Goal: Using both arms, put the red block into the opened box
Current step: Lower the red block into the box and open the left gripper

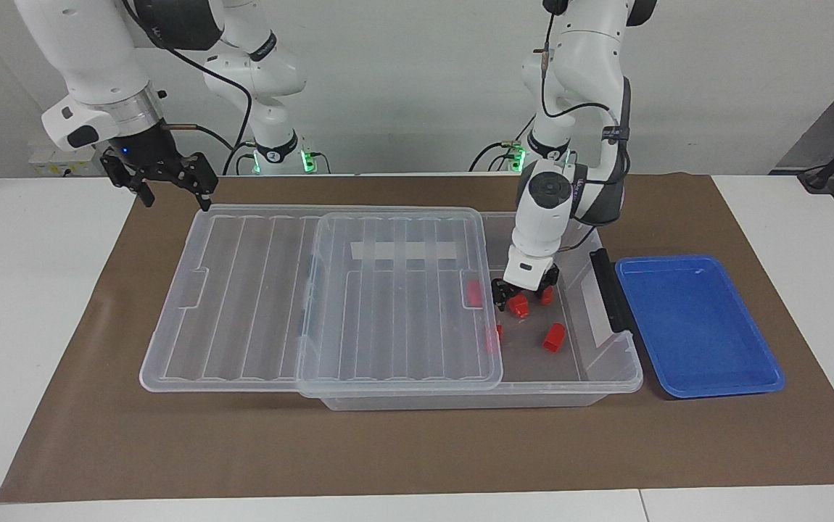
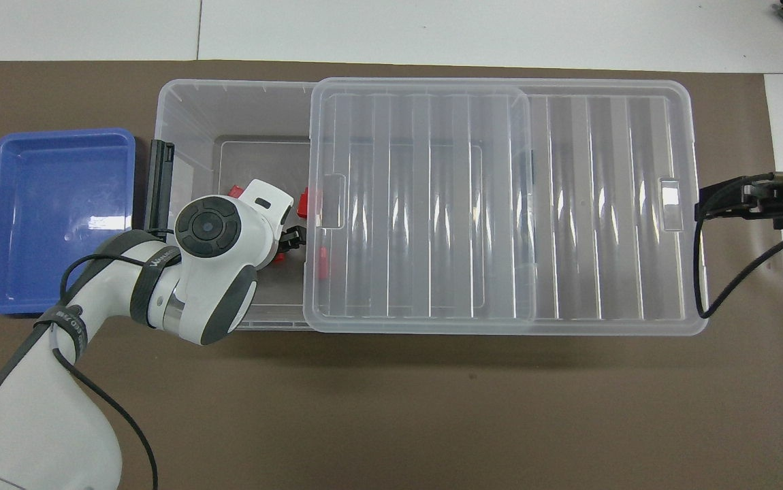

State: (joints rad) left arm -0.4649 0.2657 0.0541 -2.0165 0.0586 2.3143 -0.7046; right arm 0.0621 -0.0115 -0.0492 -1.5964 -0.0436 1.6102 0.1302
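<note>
One red block [image 1: 518, 308] just under open left hand [image 1: 524, 291], in box [image 1: 605, 362]

Evidently a robotics lab: two white arms [image 1: 569, 109] bolted at a white table [image 1: 40, 290], brown mat [image 1: 388, 449], bare wall.

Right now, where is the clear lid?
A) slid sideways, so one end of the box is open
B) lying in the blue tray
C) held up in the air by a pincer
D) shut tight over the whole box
A: the lid lies slid toward the right arm's end, leaving the box open where the red blocks sit.
</note>
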